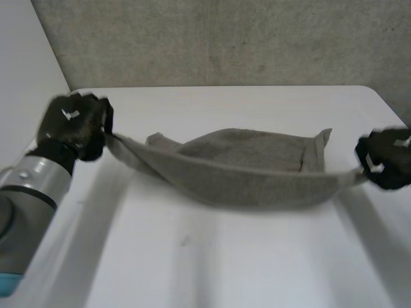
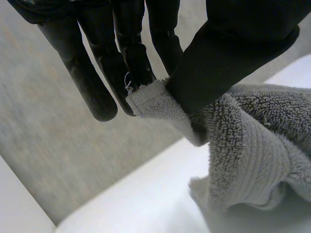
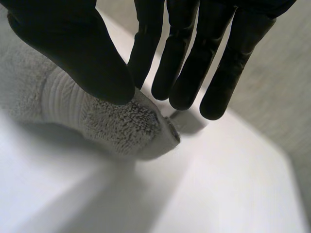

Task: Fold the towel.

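Head view, left to right.

Left hand (image 1: 74, 125): at the left of the frame, above the left edge of the white surface (image 1: 225, 256). It grips one end corner of the grey towel (image 1: 250, 170). In the left wrist view the thumb presses the corner (image 2: 150, 99) against the fingertips, and the rest of the cloth (image 2: 257, 141) falls away beside the left hand (image 2: 233, 53).

Towel: centre of the frame, stretched between the two hands. The near edge sags in a shallow curve. The far part lies bunched on the surface, with small flaps standing up at centre left and centre right.

Right hand (image 1: 385, 160): at the right edge of the frame, gripping the opposite end corner. In the right wrist view the thumb (image 3: 73, 48) bears down on the terry corner (image 3: 116, 126), holding it against the fingers; the corner tip sits just below the fingertips, well above the surface (image 3: 233, 184).
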### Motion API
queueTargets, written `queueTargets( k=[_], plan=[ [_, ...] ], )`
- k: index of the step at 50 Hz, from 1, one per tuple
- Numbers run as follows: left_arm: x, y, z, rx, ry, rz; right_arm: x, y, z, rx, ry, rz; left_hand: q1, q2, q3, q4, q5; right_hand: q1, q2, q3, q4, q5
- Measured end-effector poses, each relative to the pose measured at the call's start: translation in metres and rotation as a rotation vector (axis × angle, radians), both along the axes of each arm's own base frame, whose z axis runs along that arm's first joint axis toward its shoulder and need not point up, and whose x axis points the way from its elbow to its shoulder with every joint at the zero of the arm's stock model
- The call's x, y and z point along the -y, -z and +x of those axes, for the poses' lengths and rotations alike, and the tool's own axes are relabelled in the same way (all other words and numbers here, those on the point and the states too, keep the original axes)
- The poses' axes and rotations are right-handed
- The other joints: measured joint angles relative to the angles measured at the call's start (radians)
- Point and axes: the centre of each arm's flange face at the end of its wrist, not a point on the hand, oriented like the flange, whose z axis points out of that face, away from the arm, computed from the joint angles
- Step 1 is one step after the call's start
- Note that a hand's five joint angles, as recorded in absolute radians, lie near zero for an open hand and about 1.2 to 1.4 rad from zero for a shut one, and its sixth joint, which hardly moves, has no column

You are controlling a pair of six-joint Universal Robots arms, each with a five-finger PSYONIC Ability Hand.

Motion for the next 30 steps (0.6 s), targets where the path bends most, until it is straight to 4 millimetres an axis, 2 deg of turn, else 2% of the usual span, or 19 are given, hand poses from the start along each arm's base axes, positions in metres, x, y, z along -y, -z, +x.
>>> queueTargets(
  k=[6,7,8,12,15,19,21,22,24,25,30],
  plan=[
    [-0.013,-0.051,0.005,-0.038,-0.002,-0.115,-0.016,-0.076,0.003,-0.030,0.003,-0.158,0.000,0.000,0.000,0.000,0.000,0.000,0.001,0.004,0.000,0.002],
    [-0.019,-0.071,0.007,-0.053,-0.003,-0.165,-0.022,-0.100,0.004,-0.041,0.005,-0.206,0.000,0.000,0.000,0.000,0.000,0.000,0.001,0.004,0.000,0.002],
    [-0.022,-0.080,0.008,-0.060,-0.003,-0.188,-0.026,-0.112,0.004,-0.046,0.006,-0.231,0.000,0.000,0.000,0.000,0.000,0.000,0.001,0.004,0.000,0.002],
    [-0.035,-0.117,0.013,-0.087,-0.004,-0.278,-0.039,-0.150,0.007,-0.065,0.006,-0.296,0.000,0.000,0.000,0.000,0.000,0.000,0.001,0.004,0.000,0.004],
    [-0.042,-0.131,0.015,-0.093,-0.003,-0.305,-0.045,-0.164,0.008,-0.072,0.002,-0.304,0.000,0.000,0.000,0.000,0.000,0.000,0.001,0.004,0.000,0.005],
    [-0.038,-0.128,0.014,-0.076,-0.003,-0.262,-0.040,-0.160,0.009,-0.081,-0.010,-0.255,0.000,0.000,0.000,0.000,0.000,0.000,0.001,0.004,0.000,0.006],
    [-0.031,-0.118,0.012,-0.060,-0.002,-0.217,-0.034,-0.151,0.012,-0.084,-0.028,-0.212,0.000,0.000,0.000,0.000,0.000,0.000,0.001,0.004,0.000,0.006],
    [-0.024,-0.105,0.010,-0.043,-0.002,-0.167,-0.028,-0.141,0.015,-0.086,-0.046,-0.174,0.000,0.000,0.000,0.000,0.000,0.000,0.001,0.004,0.000,0.007],
    [-0.021,-0.100,0.009,-0.037,-0.002,-0.148,-0.026,-0.137,0.017,-0.087,-0.055,-0.157,0.000,0.000,0.000,0.000,0.000,0.000,0.001,0.004,0.000,0.007],
    [-0.010,-0.082,0.006,-0.014,-0.003,-0.080,-0.018,-0.120,0.023,-0.095,-0.079,-0.095,0.000,0.000,0.000,0.000,0.000,0.000,0.001,0.005,0.000,0.007],
    [0.021,-0.025,0.001,0.052,-0.014,0.106,0.008,-0.062,0.044,-0.175,-0.118,0.087,0.000,0.000,0.000,0.000,0.003,0.000,0.001,0.005,0.000,0.008]
  ],
)
